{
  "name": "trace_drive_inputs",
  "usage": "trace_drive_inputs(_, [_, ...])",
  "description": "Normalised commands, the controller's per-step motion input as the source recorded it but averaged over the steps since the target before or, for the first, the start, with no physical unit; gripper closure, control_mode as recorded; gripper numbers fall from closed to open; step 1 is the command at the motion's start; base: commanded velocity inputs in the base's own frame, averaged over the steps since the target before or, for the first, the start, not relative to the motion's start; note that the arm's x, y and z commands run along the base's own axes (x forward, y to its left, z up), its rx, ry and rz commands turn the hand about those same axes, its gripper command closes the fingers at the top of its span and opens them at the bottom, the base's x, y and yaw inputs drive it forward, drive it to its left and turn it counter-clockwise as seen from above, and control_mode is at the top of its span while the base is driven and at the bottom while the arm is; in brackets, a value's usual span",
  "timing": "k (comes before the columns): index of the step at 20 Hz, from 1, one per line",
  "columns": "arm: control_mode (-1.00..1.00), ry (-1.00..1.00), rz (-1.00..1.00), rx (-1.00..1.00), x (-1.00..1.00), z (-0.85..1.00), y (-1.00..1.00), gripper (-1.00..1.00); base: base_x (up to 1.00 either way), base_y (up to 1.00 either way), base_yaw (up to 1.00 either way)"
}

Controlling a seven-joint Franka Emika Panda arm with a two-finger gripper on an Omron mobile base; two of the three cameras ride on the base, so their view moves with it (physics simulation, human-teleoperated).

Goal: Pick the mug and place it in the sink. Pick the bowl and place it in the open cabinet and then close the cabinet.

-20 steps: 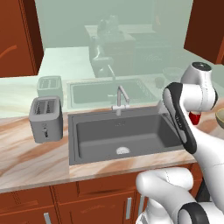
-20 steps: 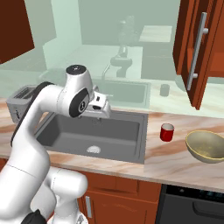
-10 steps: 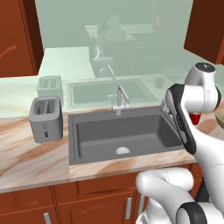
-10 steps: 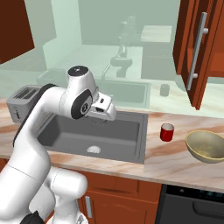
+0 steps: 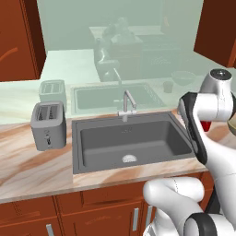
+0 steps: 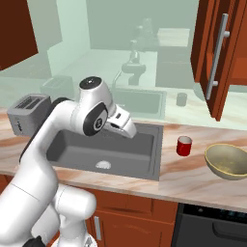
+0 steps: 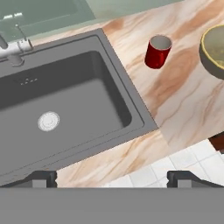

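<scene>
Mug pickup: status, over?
Gripper open, empty, high over the sink's front corner. Mug upright on the counter between sink and bowl, untouched. Nothing between gripper and mug.

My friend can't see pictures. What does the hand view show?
Looking down from the open tool: a small red mug stands upright on the marbled counter, between the dark grey sink and the tan bowl at the edge. Nothing is held.

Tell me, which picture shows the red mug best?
The hand view: the mug stands whole on the counter, its pale inside showing. The right base view shows it smaller; in the left base view the arm hides most of it.
</scene>
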Motion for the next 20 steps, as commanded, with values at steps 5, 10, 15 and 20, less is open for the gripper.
trace_drive_inputs(5, [-1.00,-0.03,-0.14,0.00,0.00,-0.10,-0.30,-1.00,0.00,0.00,0.00])
trace_drive_inputs(10, [-1.00,0.00,-0.02,0.00,0.00,-0.17,-0.39,-1.00,0.00,0.00,0.00])
trace_drive_inputs(15, [-1.00,0.00,0.00,0.00,0.00,-0.15,-0.30,-1.00,0.00,0.00,0.00])
trace_drive_inputs(20, [-1.00,0.00,0.00,0.00,0.00,-0.10,-0.22,-1.00,0.00,0.00,0.00])
